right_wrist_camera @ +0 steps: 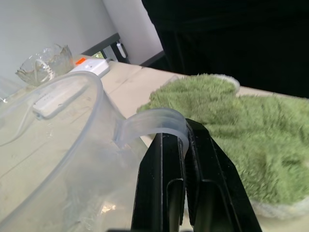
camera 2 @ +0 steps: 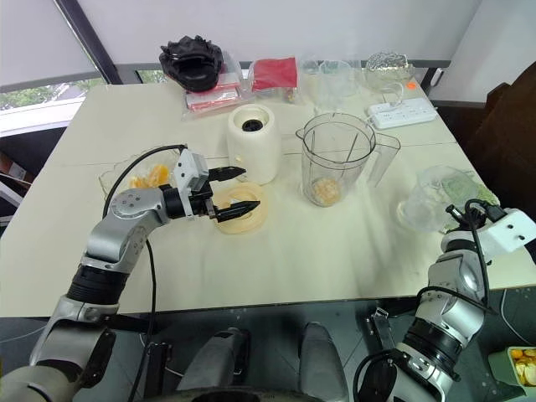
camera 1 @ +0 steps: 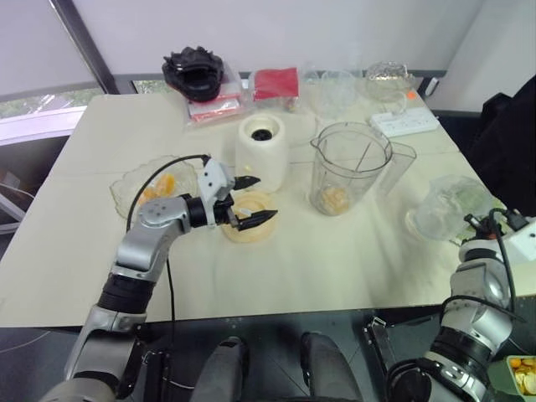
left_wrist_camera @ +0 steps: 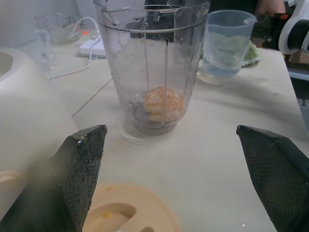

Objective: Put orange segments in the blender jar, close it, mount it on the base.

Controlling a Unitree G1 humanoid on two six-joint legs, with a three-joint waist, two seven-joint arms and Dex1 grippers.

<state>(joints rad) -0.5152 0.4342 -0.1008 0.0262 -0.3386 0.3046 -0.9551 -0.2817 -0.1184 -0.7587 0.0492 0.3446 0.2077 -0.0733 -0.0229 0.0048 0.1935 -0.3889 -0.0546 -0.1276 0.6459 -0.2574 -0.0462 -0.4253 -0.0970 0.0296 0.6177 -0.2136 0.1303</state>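
The blender jar [camera 1: 350,163] stands open-topped right of the table's middle, with orange segments [camera 1: 335,198] at its bottom. More orange segments [camera 1: 159,184] lie in a glass dish [camera 1: 126,191] at the left. The cream-white base [camera 1: 262,151] stands upright between dish and jar. My left gripper [camera 1: 253,201] is open, held level well above a flat cream lid [camera 1: 251,228] in front of the base, pointing at the jar [left_wrist_camera: 152,63]. My right gripper [right_wrist_camera: 181,154] is shut at the table's right edge, its tips holding the handle of a clear jug [right_wrist_camera: 58,145].
A green cloth [right_wrist_camera: 231,116] lies beside the clear jug [camera 1: 444,209]. At the back are a power strip [camera 1: 404,123], glass bowls [camera 1: 387,77], a red packet [camera 1: 275,82] and a black object [camera 1: 194,71]. A tub of orange pieces [camera 1: 523,374] sits below the table's right corner.
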